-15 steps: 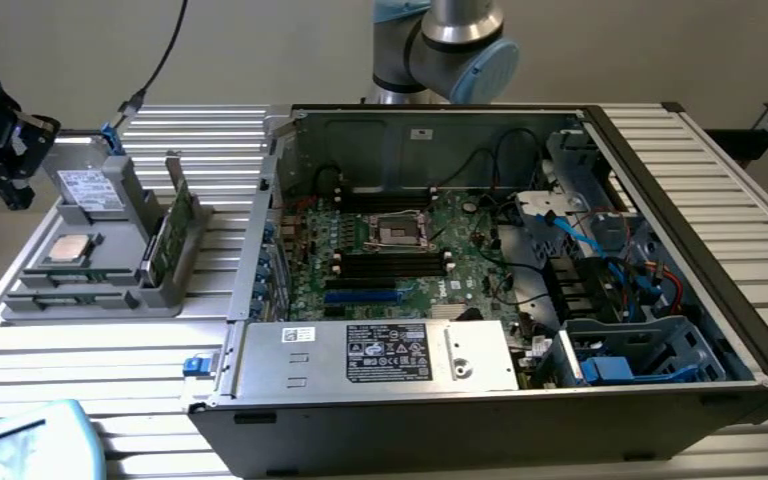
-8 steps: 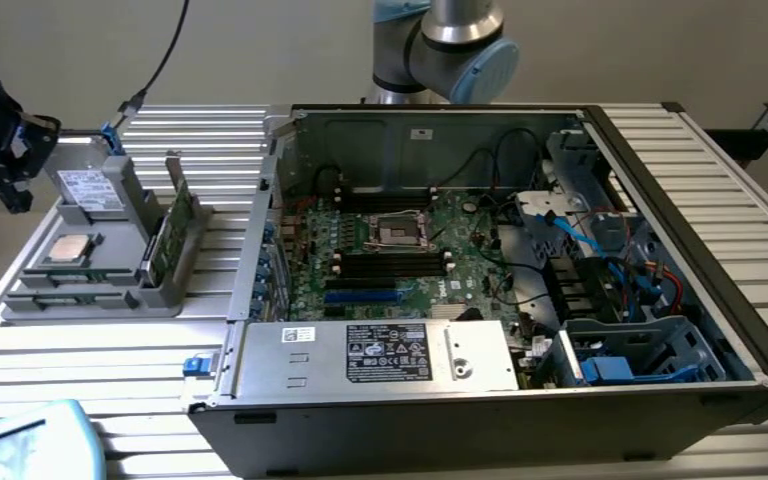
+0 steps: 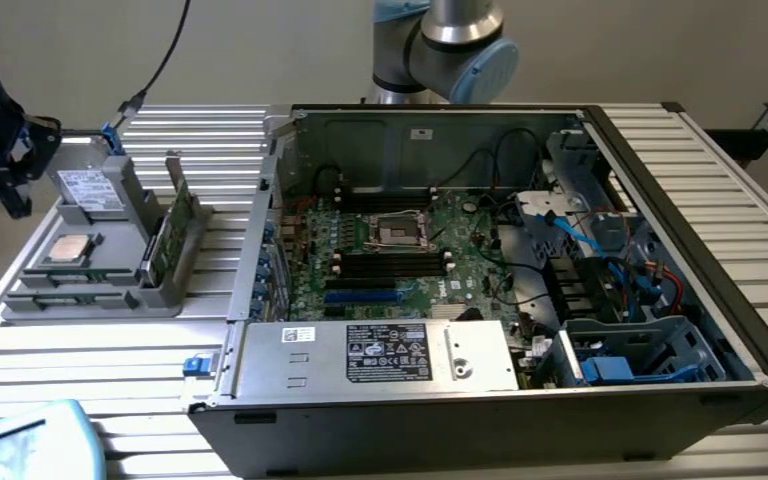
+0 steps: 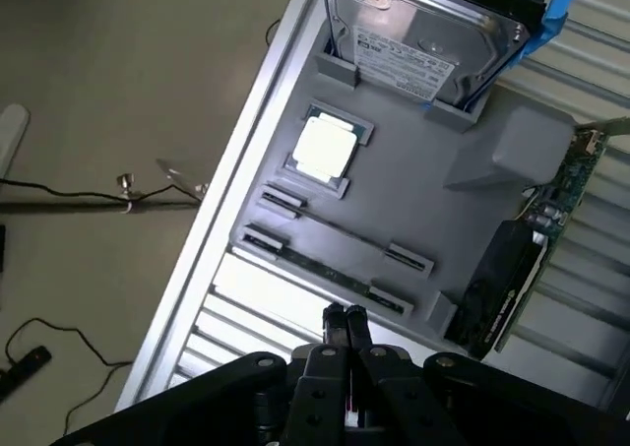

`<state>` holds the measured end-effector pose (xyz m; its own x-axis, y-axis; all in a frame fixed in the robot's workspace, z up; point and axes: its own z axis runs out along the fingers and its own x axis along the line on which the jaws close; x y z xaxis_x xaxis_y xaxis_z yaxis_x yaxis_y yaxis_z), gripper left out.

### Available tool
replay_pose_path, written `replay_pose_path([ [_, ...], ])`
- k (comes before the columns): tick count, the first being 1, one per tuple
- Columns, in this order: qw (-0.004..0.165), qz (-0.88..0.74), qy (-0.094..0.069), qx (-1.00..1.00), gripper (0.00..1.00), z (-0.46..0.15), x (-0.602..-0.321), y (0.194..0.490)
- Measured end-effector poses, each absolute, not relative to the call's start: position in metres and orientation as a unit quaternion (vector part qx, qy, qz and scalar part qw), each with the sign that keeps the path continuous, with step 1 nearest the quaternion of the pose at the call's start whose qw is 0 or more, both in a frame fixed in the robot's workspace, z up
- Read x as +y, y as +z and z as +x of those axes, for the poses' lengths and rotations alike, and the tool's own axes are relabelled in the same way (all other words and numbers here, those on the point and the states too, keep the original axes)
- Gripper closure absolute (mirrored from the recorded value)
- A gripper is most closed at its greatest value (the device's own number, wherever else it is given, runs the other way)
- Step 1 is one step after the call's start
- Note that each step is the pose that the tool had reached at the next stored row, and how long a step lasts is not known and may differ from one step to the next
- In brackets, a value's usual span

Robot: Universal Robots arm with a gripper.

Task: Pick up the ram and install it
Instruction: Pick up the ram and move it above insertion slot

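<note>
The ram (image 4: 325,270) is a thin green stick standing on its edge in the holders of the grey tray (image 4: 463,210), on the tray side nearest my fingers. In the exterior view the ram (image 3: 67,297) lies along the tray's front edge. My gripper (image 4: 345,320) hovers above the tray just beside the ram, its two black fingers pressed together with nothing between them. In the exterior view the gripper (image 3: 13,200) hangs at the far left, above the table's corner. The open computer case (image 3: 491,250) shows the motherboard with dark memory slots (image 3: 387,264).
The tray also carries a grey hard drive (image 4: 423,32) with a white label, a square silver processor (image 4: 325,148) and an upright green card (image 4: 551,210). The power supply (image 3: 377,355) closes off the case's front. Cables lie on the floor (image 4: 79,205) beside the table.
</note>
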<state>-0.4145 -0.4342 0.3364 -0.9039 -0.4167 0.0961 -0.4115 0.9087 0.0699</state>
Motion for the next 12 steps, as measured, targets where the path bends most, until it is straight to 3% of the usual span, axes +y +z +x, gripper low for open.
replay_pose_path([
  [12,0.049,0.318,-0.016,-0.947,0.9,-0.4145,-0.4342,0.3289],
])
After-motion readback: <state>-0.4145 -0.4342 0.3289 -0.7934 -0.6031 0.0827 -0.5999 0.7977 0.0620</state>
